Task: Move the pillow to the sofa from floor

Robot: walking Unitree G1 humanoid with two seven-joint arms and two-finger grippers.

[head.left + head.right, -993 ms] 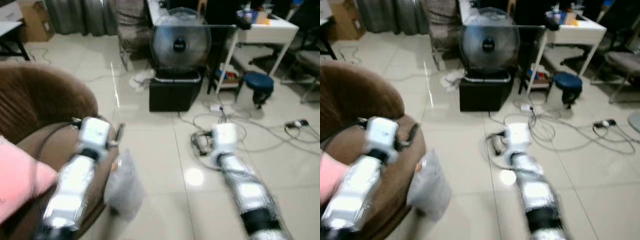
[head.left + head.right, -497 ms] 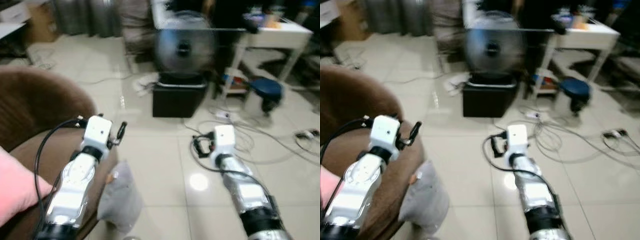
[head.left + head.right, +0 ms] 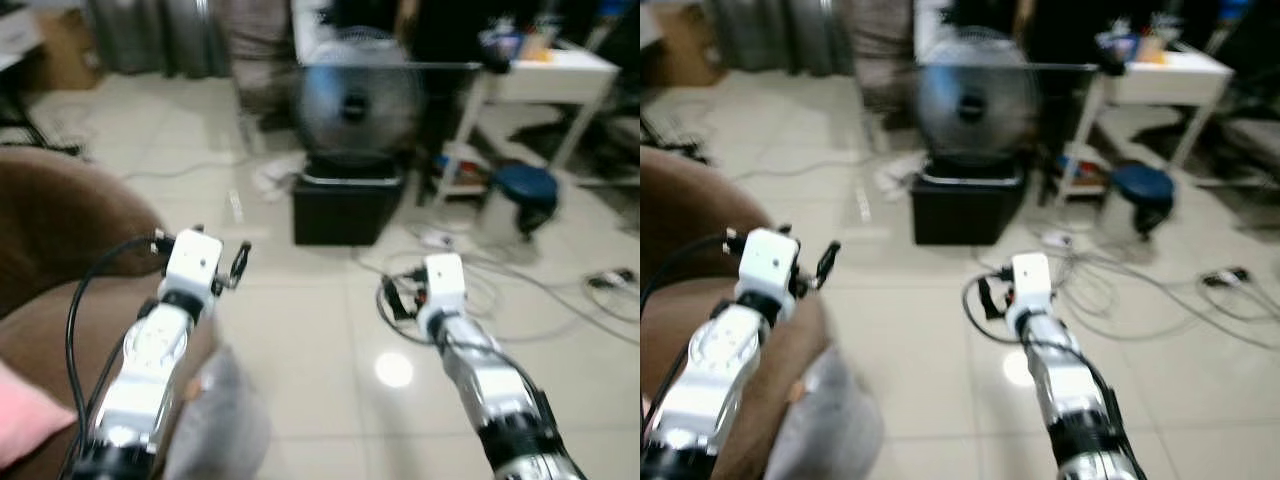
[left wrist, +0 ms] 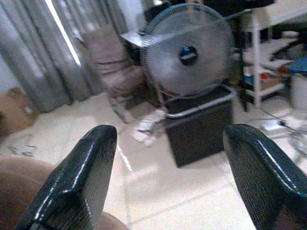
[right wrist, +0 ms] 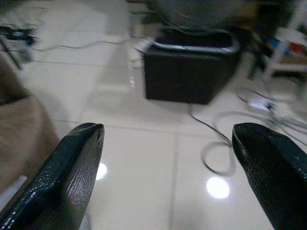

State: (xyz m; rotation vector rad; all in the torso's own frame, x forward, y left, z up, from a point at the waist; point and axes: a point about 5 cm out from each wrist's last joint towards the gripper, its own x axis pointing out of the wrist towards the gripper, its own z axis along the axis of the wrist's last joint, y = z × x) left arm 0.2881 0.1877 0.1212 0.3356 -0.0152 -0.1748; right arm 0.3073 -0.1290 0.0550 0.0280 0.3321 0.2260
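1. My left hand (image 4: 163, 177) is held out in front of me at the lower left of the head frame, above the sofa's edge, with its two black fingers (image 4: 76, 182) spread wide apart and nothing between them.
2. My right hand (image 5: 182, 177) reaches forward at the lower centre-right of the frame, over the bare tiled floor (image 3: 310, 330); its fingers (image 5: 62, 172) are likewise wide apart and empty.
3. A grey pillow (image 3: 215, 425) sits at the bottom left of the frame, on the floor, right against the front of the brown sofa (image 3: 60, 250) and just below my left arm; the picture is blurred there, so I cannot tell its exact outline.
4. The sofa takes up the left side of the frame, its rounded arm rising at mid-left.
5. A pink cushion (image 3: 25, 425) lies on the sofa seat at the bottom left corner.
6. Ahead, at upper centre, a round fan (image 3: 355, 105) stands on a black box (image 3: 345, 200).
7. To the upper right is a white desk (image 3: 545, 65) with small items on top, and a blue stool (image 3: 525, 190) on the floor beside it.
8. Loose cables (image 3: 520, 290) trail across the tiles at centre right, beyond my right hand.
9. Grey curtains (image 4: 43, 62) and a brownish chair (image 4: 112, 62) stand at the far wall, at upper left of my left wrist picture.
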